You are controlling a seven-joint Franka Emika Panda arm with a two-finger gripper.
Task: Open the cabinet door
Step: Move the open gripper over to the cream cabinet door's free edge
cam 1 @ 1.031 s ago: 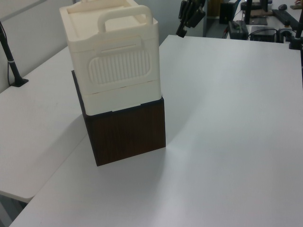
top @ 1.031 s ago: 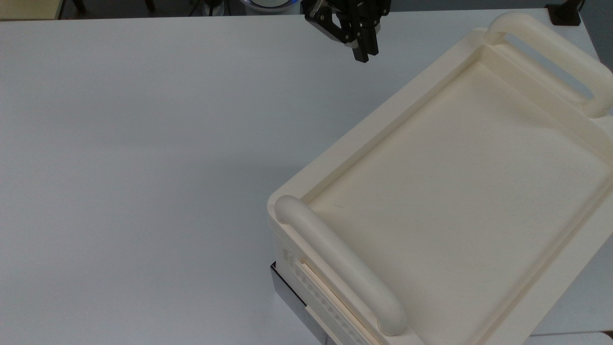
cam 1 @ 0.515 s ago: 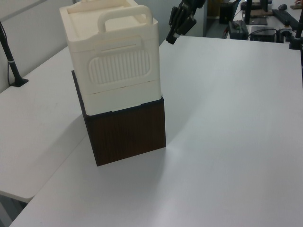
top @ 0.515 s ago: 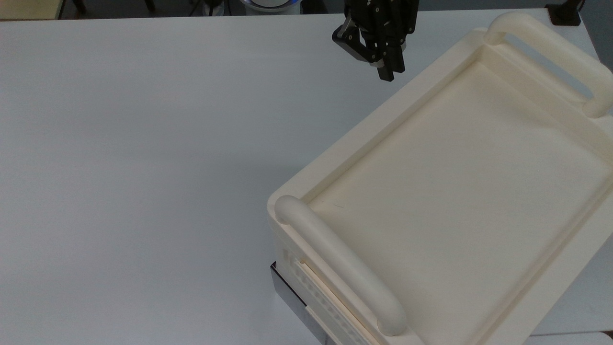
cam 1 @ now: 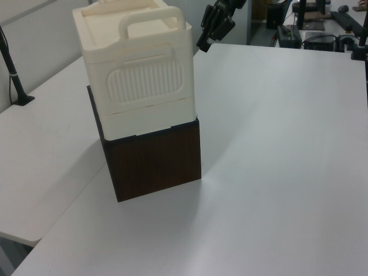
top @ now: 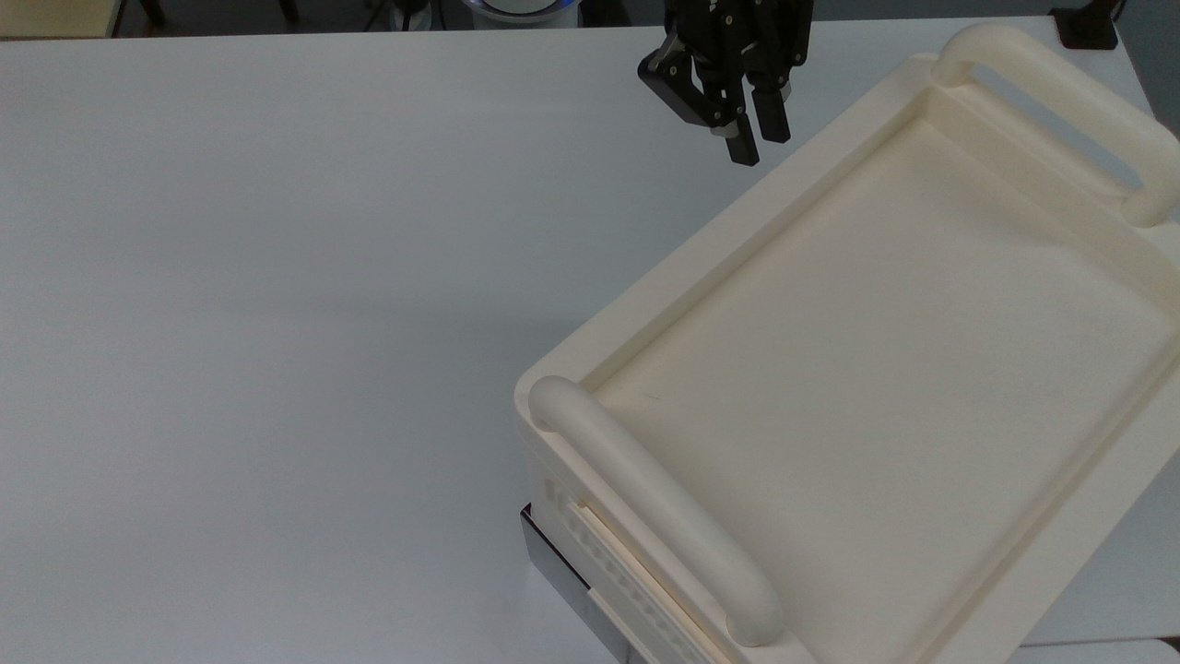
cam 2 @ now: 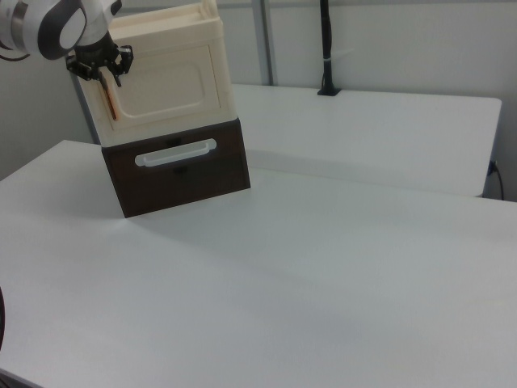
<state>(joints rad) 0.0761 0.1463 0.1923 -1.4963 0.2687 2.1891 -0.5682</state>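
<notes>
White tabletop [top: 277,277]; black two-finger gripper [top: 758,138] parted, empty, beside large cream plastic cabinet [top: 876,369]. Thin rigid cream door [cam 2: 166,85]: probably light, best gripped by copper-orange bar handle [cam 2: 110,99].

This looked like a lab or an office room for robot work. A big plain white table [cam 1: 276,144] stood in the middle, with another white table [cam 2: 380,129] just like it close by. In the left view, desks with dark computer gear [cam 1: 313,29] filled the back of the room. A black pole [cam 2: 326,48] was clamped upright to the far table. The walls [cam 2: 404,40] were bare and pale grey.
</notes>
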